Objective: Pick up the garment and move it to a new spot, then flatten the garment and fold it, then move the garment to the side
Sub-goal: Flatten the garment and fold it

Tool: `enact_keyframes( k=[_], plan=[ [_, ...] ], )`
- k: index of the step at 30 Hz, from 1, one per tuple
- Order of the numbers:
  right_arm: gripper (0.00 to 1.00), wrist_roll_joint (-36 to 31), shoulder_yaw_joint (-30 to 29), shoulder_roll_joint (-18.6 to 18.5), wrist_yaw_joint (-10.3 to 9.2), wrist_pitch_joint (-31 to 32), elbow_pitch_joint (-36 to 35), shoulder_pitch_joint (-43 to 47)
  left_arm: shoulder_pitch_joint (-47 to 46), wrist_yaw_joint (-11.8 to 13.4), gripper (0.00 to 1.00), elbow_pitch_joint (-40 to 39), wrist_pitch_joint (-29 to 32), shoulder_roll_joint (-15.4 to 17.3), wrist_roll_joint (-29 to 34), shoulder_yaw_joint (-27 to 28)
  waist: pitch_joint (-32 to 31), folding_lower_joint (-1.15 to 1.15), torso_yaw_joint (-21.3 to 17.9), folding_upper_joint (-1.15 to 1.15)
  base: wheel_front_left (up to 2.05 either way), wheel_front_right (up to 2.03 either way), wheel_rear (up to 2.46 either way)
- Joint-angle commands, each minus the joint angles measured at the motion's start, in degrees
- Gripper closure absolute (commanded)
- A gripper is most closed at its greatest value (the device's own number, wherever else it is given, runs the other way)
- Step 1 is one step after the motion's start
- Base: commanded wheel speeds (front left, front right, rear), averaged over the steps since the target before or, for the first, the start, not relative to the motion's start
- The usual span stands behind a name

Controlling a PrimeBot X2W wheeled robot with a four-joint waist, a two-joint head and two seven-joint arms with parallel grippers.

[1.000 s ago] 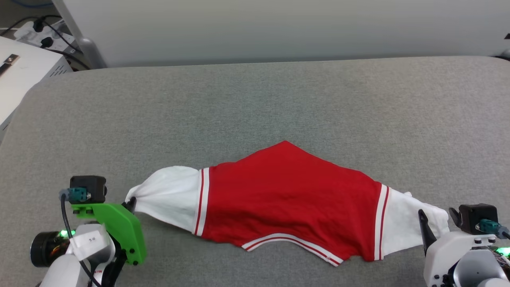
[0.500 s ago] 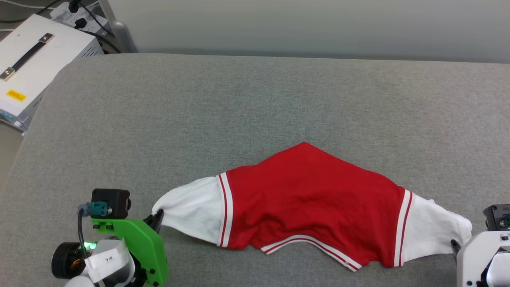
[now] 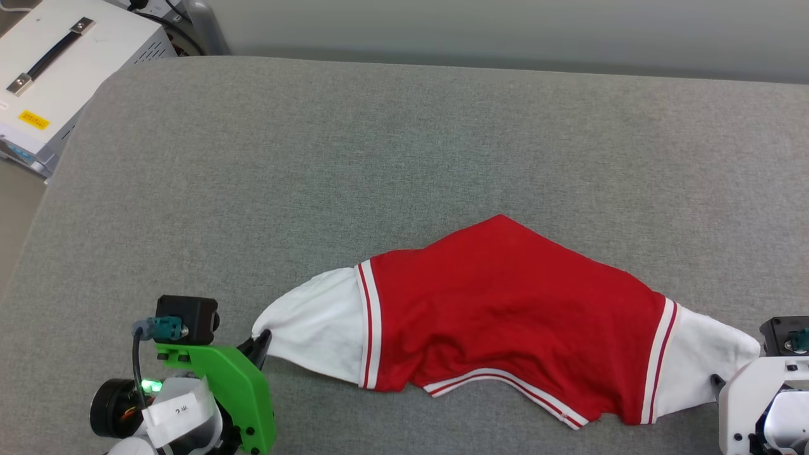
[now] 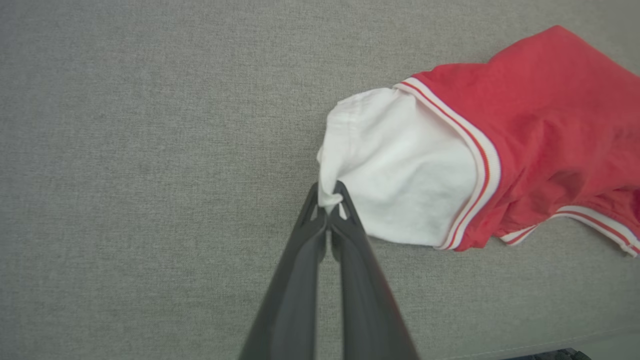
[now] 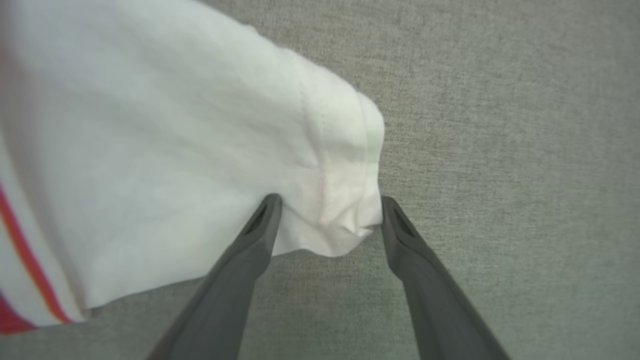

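You're looking at the red jersey shirt with white short sleeves and red-white striped trim (image 3: pixel 512 316) stretched left to right across the near half of the grey fabric-covered counter (image 3: pixel 404 139), right of its middle. Its red body rises to a peak on the far side and a striped hem curves along the near edge. Your left claw (image 4: pixel 330 200) is pinched closed on the very tip of the left white sleeve (image 4: pixel 400 165). Its 2 dark fingers are pressed together with a small tuft of white cloth caught between the tips, and the sleeve tapers to a point there. Your right claw (image 5: pixel 330 202) stands open at the right white sleeve (image 5: pixel 200 125). Its 2 fingers are spread apart with the bunched cuff sitting between the tips, one fingertip against the upper face of the sleeve and the other at the cuff's outer edge; the jaws have not closed on the cloth. In the head view, the green plastic bracket (image 3: pixel 234 385) on your left wrist sits at the near left, just beside the sleeve tip. A white box-shaped case with a black handle and a yellow label (image 3: pixel 63 69) stands off the counter's far left corner.
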Motion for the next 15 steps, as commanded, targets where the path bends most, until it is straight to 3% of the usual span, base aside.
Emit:
enact_keyframes(
  k=[1,3,4,6,15],
  plan=[
    [0.00,-0.33,0.74,0.28,-0.04,0.09,2.10,-0.39,-0.56,0.10,1.00,-0.13,-0.03,0.35,-0.23,-0.09,0.29,0.00,0.19,0.66,0.00,0.00,0.00],
    [0.00,0.01,1.36,0.50,-0.04,0.31,3.45,-0.42,-0.62,0.08,1.00,-0.12,0.03,0.45,-0.26,-0.13,0.42,0.00,0.27,0.66,0.00,0.00,0.00],
    [0.46,0.29,1.52,0.70,-0.04,0.43,4.07,-0.47,-0.66,0.11,1.00,-0.08,0.04,0.50,-0.27,-0.13,0.46,0.00,0.29,0.66,0.00,0.00,0.00],
    [1.00,0.43,1.85,0.67,-0.04,0.45,4.87,-0.55,-0.70,0.15,1.00,0.08,0.03,0.55,-0.31,-0.13,0.36,0.00,0.29,0.66,0.00,0.00,0.00],
    [1.00,2.24,1.70,-0.86,-0.04,-3.20,1.87,-1.41,-0.64,-0.15,1.00,0.10,-2.48,0.86,-1.02,1.26,-3.32,0.00,-0.76,0.66,0.00,0.00,0.00]
  ],
)
